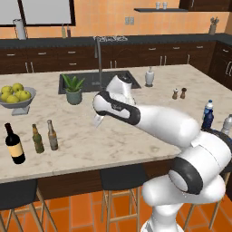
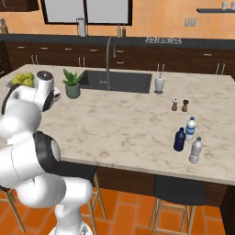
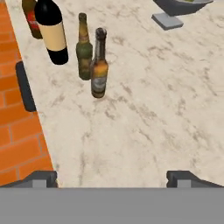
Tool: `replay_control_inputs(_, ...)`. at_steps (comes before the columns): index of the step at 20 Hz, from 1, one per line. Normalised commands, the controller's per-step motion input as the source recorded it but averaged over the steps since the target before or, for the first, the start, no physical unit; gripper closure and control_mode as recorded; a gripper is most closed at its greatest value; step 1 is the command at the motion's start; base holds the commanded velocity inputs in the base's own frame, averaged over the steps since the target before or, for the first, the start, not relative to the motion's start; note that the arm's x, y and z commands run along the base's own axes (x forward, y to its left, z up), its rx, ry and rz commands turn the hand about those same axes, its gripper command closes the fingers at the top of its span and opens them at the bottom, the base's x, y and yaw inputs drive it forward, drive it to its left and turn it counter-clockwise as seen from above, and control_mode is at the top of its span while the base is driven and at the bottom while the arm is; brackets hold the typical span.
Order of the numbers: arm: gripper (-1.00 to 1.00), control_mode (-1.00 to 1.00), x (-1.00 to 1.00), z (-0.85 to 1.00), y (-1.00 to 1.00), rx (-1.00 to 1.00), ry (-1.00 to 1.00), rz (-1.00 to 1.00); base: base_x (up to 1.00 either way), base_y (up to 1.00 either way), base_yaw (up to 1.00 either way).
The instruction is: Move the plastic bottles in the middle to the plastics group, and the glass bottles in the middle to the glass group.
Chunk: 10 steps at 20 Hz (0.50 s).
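Note:
Near the counter's front left edge, a slim olive green bottle (image 1: 37, 139) (image 3: 84, 48) and a slim brown bottle (image 1: 52, 135) (image 3: 99, 65) stand upright close together. The large dark wine bottle (image 1: 15, 144) (image 3: 52, 30) with a tan label stands just to their left. My gripper (image 1: 97, 120) (image 3: 112, 178) hangs open above the counter to their right, apart from them, with nothing between its fingers. At the far right, a squat dark blue bottle (image 1: 208, 120) (image 2: 179, 139) stands beside the clear water bottle (image 2: 190, 128) and a pale clear bottle (image 1: 228, 124) (image 2: 195, 150).
Another brown bottle (image 3: 29, 17) with a red label stands past the wine bottle. A fruit bowl (image 1: 16, 103), a potted plant (image 1: 73, 89), the sink (image 1: 97, 81), a soap dispenser (image 1: 149, 77) and two shakers (image 1: 179, 94) sit farther back. Stools (image 1: 120, 176) line the front edge.

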Motion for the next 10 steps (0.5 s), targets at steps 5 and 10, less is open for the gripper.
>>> replay_control_inputs(5, -1.0, -1.0, -0.8, 0.05, -0.72, 0.0, 0.0, -0.42, 0.0, 0.0, 0.0)
replay_control_inputs(10, -1.0, -1.0, -0.76, 0.0, -0.66, 0.0, 0.0, -0.39, 0.0, 0.0, 0.0)
